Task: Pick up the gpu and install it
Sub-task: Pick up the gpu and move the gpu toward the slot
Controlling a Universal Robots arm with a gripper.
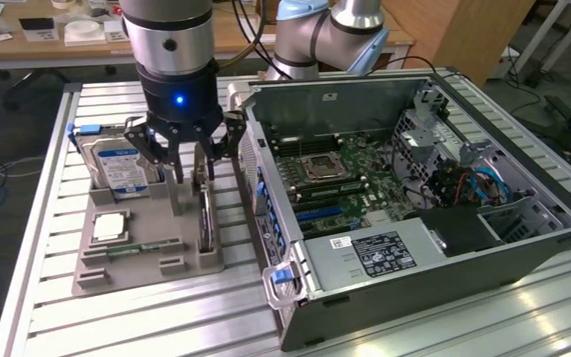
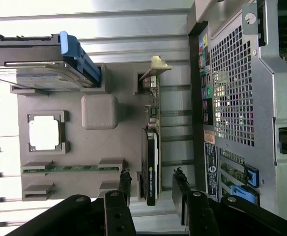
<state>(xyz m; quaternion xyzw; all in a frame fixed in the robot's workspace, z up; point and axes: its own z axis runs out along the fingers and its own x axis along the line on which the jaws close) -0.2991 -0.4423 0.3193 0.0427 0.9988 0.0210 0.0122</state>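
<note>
Grey plastic tray (image 1: 142, 274) lies on the slotted metal table (image 1: 117, 327). It is just beside the open computer case (image 1: 434, 290), on the exterior view's left of it. In this exterior view you see the graphics card (image 1: 206, 216) standing on its long edge in the tray, in the slot nearest to the case. Your claw (image 1: 188, 169) hangs directly over the card and points straight down. A hard drive (image 1: 117, 169) with a blue label stands upright at the far side of the tray. A square chip (image 1: 110, 225) lies flat and a thin green memory stick (image 1: 131, 249) stands on its long edge on its nearer part.

In the wrist view you look down on the top edge of the card, which is not in the case. Its silver bracket (image 2: 156, 66) is at the end toward the hard drive. The two black fingers (image 2: 125, 189) stand one on each side of the other end. A gap shows between each finger and the card, so your claw is open and grips nothing. The back panel of the case, with its metal grille, runs close along the card's other side.
</note>
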